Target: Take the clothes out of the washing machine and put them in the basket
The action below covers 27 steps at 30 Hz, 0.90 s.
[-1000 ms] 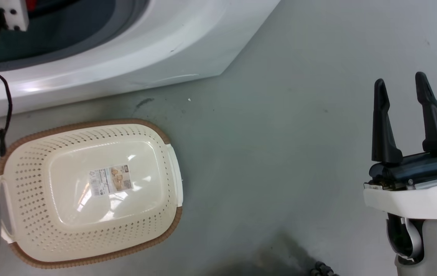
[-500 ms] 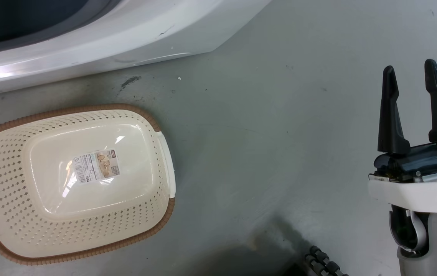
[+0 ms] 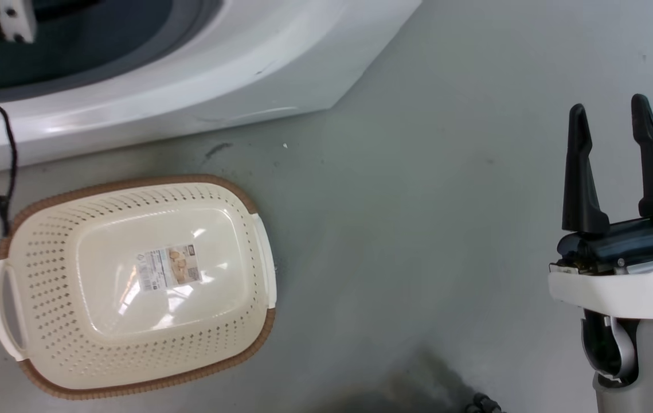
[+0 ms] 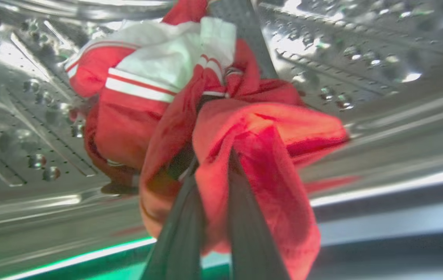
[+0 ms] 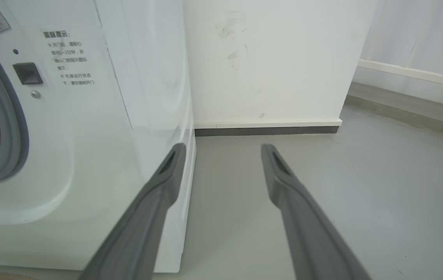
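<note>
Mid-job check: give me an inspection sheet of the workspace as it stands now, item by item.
Surface: grey floor, with a dark scuff and a white speck near the machine.
Job's things: basket on the floor before the washing machine, no garment in it, sticker on its bottom; clothes bunched in the steel drum.
Clutter: nothing seen.
Grippers: left gripper shut on the clothes inside the drum; right gripper open, holding nothing, over the floor.
Cables: black cable hanging at the head view's left edge, above the basket.
Surroundings: white wall with dark baseboard beside the machine.
</note>
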{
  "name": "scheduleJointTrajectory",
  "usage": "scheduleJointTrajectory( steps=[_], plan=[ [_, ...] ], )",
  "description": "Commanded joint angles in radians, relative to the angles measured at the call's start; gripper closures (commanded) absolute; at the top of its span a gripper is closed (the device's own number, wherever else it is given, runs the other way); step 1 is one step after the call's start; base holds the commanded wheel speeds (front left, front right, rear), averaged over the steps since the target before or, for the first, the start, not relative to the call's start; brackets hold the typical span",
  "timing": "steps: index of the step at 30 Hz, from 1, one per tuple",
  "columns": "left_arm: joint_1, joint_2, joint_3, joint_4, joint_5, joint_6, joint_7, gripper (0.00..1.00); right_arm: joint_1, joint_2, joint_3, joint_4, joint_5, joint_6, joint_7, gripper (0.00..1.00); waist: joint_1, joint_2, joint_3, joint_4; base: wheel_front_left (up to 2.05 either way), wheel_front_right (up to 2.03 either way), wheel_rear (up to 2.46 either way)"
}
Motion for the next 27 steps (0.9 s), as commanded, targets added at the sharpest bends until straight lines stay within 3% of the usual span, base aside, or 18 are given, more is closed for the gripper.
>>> scheduleJointTrajectory(
  steps=[1,17,27],
  plan=[
    [0.012,-0.003,-0.003,-0.004,-0.003,0.000,-0.009,1.00,0.010,0.001,0.001,0.003,0.000,-0.001,-0.002,0.00,0.0000,0.0000,-0.026,0.013,0.00,0.00,0.00],
    [0.341,-0.071,-0.123,-0.064,-0.163,0.000,-0.404,1.00,0.120,0.001,0.007,0.047,-0.055,-0.001,-0.002,0.00,0.0000,0.0000,-0.277,0.097,0.00,0.00,0.00],
    [0.595,-0.127,-0.140,-0.180,-0.197,0.003,-0.475,1.00,0.220,0.001,0.019,0.072,-0.086,-0.001,-0.002,0.00,0.0000,0.0000,-0.453,0.171,0.00,0.00,0.00]
  ],
)
